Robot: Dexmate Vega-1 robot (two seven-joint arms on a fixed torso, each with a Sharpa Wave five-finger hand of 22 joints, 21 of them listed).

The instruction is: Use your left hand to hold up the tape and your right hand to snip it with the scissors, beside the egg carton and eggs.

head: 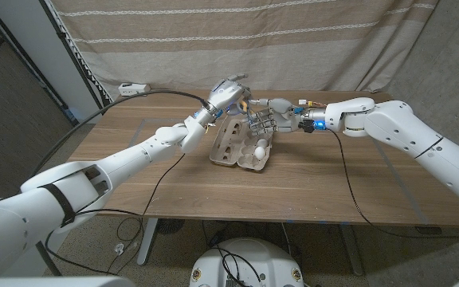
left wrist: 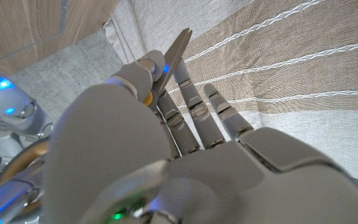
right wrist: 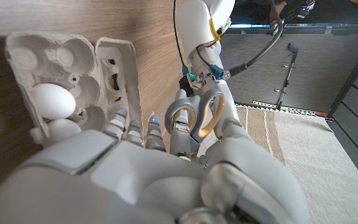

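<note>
While raised, both hands meet above carton.

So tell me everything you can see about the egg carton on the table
The egg carton is grey moulded paper pulp and lies open on the wooden table, with its cupped tray and its lid spread side by side. The right wrist view shows two white eggs sitting in cups of the tray, with the other cups in view empty. The carton sits near the table's middle, just below where the two robot hands meet in the head view. Whether either robot hand touches it cannot be told.
</note>
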